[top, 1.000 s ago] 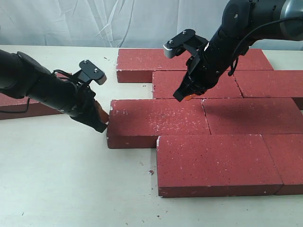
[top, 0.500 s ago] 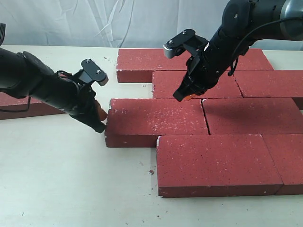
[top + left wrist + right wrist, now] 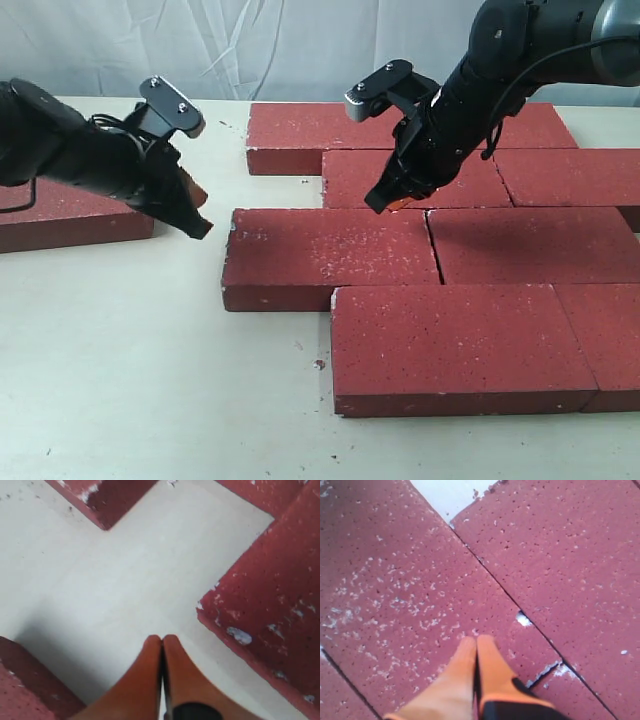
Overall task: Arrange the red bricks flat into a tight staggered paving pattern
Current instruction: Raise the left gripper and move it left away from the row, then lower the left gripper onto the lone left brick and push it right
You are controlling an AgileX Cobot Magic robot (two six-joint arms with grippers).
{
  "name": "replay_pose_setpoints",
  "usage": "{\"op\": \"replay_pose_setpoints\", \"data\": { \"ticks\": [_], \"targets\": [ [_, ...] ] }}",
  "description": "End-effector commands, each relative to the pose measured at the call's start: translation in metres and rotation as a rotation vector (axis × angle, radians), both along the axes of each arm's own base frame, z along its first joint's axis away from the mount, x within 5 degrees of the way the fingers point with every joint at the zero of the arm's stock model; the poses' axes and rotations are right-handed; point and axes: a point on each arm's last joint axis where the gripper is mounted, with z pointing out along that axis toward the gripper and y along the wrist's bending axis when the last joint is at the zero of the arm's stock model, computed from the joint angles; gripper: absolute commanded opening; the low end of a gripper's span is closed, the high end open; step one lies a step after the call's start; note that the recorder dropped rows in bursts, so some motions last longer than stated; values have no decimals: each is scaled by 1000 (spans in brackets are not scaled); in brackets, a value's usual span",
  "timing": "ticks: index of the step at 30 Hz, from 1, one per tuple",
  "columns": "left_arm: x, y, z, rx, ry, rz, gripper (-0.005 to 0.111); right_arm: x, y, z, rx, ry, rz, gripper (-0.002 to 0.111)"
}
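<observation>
While its orange fingers [image 3: 145,680] are being pressed together with nothing between them, the left hand [image 3: 200,228] is being raised over a bare patch of the pale counter [image 3: 150,380]; its tip is not touching the surface. It is being kept apart from everything, with a lone brick [image 3: 70,215] lying flat just behind it at the left edge and the third-row brick [image 3: 330,255] of the paving lying near it on the other side. The right hand [image 3: 383,205] is likewise being shown with its fingers together and empty, poised at the front edge of a second-row brick [image 3: 345,175], just beside the seam where that row is meeting the third. From its wrist view the tip is being seen over speckled red surface near a chipped joint, though contact cannot be judged. The red bricks [image 3: 450,340] are lying flat across the right half of the counter in four staggered rows, edges being held tight against one another, the third row jutting further left than the front row.
</observation>
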Motion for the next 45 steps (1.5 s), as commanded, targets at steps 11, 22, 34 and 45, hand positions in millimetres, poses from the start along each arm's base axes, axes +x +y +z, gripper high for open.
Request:
{"op": "replay_pose_setpoints", "data": {
  "ticks": [11, 22, 34, 45],
  "targets": [
    [31, 72, 45, 206, -376, 505, 2, 3, 1, 6, 50, -33, -30, -1],
    [30, 136, 48, 27, -287, 331, 0, 4, 1, 6, 58, -49, -37, -1],
    [24, 162, 68, -177, -55, 286, 0, 4, 2, 7, 62, -49, -39, -1],
    [28, 200, 42, 93, 135, 710, 0, 5, 2, 7, 65, -55, -41, -1]
  ]
}}
